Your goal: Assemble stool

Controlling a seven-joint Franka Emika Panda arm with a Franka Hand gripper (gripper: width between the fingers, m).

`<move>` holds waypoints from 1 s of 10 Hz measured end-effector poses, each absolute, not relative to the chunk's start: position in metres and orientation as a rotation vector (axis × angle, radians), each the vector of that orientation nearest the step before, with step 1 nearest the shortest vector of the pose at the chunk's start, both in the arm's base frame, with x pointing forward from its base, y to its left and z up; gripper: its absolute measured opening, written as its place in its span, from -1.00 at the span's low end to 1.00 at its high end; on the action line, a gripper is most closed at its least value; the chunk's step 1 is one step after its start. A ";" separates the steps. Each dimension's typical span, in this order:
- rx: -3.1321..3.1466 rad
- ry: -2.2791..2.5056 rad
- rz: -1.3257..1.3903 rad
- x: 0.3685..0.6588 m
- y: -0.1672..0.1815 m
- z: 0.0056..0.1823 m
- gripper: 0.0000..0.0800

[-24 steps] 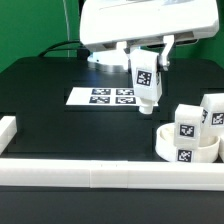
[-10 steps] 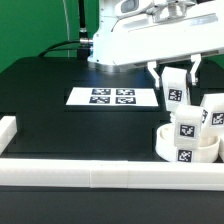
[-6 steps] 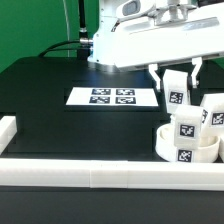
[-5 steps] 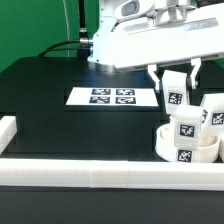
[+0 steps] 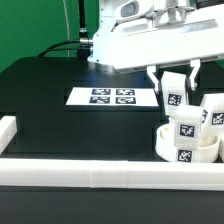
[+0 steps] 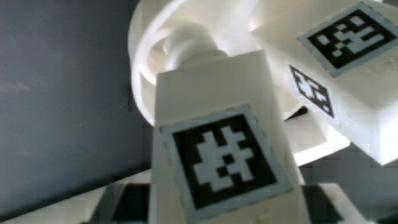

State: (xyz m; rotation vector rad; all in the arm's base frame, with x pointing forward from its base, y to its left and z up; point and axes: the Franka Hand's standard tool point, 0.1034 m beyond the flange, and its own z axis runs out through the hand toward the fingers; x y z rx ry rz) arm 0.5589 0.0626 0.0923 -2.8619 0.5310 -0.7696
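End effector (image 5: 172,82) pinching one white stool leg: fingers (image 5: 152,78) pressed on both flanks of the held leg (image 5: 173,96), which hangs upright, clear of the black surface (image 5: 60,125), at about 2 o'clock in the exterior view. Held leg is a short blocky white prism with one black-and-white square tag on the face toward the exterior camera. The wrist view shows a tag on another face and the body widening toward the gripped end. Seat (image 5: 172,150) is a thick round white disc lying flat at 4 o'clock, with a tag on its side wall. It lies at 5 o'clock from the held leg and close to it. Contact between the two cannot be judged. Second leg (image 5: 187,124), same blocky shape with its tag facing front, stands upright and appears to rest on the seat's top. One further leg is at 3 o'clock, just beyond the seat and partly cut by the frame edge. Marker board (image 5: 112,97) lies flat near centre, at 9 o'clock from the held leg and apart from it. White bars (image 5: 100,176) edge the surface from 6 to 9 o'clock.
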 end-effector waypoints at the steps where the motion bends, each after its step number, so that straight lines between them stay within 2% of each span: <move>1: -2.866 0.523 -0.774 0.559 0.061 0.092 -0.18; 10: -2.881 0.493 -0.784 0.563 0.054 0.093 -0.18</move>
